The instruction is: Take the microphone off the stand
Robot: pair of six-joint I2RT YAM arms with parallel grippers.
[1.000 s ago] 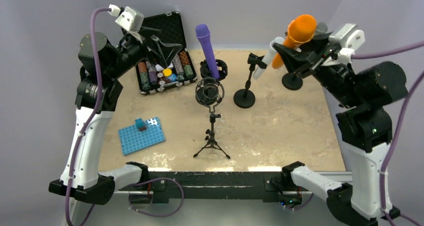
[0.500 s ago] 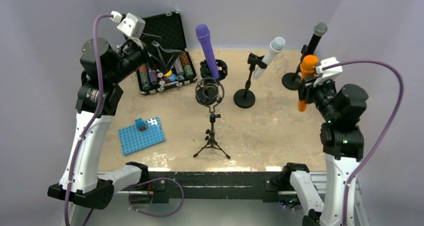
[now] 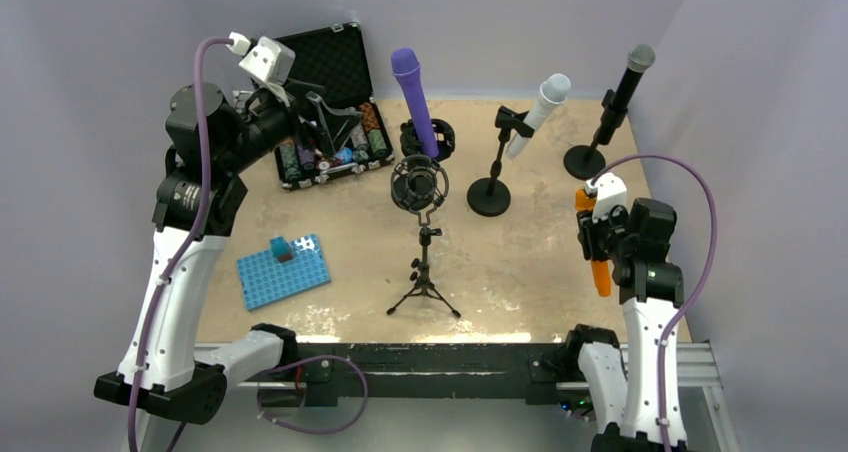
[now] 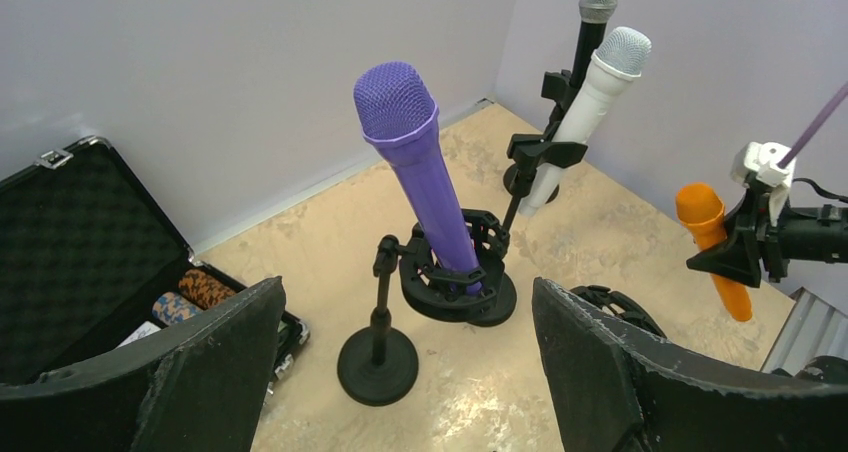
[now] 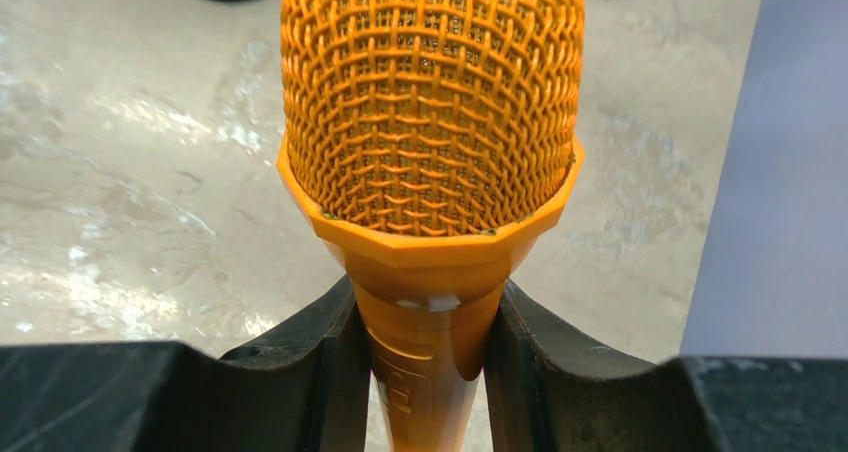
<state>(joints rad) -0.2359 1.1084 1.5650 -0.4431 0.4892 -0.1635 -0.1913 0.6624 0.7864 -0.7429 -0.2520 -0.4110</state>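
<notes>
Right gripper (image 3: 598, 234) was clenched on the orange microphone (image 5: 430, 102). In the right wrist view 1 finger pressed each side of the handle just below the flared collar, with the mesh head sticking up past the fingertips and filling the upper middle of the frame. In the top view the mic sat at centre right, over the right side of the table (image 3: 530, 262). Its head pointed toward the upper edge of the frame and its tail toward the lower edge, with the middle of the body hidden by the gripper. In the left wrist view it showed at far right, head up and tilted, off the surface and well apart from every stand. Left gripper (image 3: 325, 112) was at upper left of the top view, jaws spread wide with nothing between them. In its own camera the purple microphone (image 4: 415, 162) stood between the 2 fingers but far behind them, seated in a black shock mount (image 4: 455, 272). White microphone (image 4: 595, 102) and black microphone (image 4: 592, 22) were each clipped in a stand at upper right. A tripod stand (image 3: 420, 187) with a ring mount stood mid-table, an open chip case (image 3: 325, 72) at upper left, and a blue plate (image 3: 283, 270) at lower left.
</notes>
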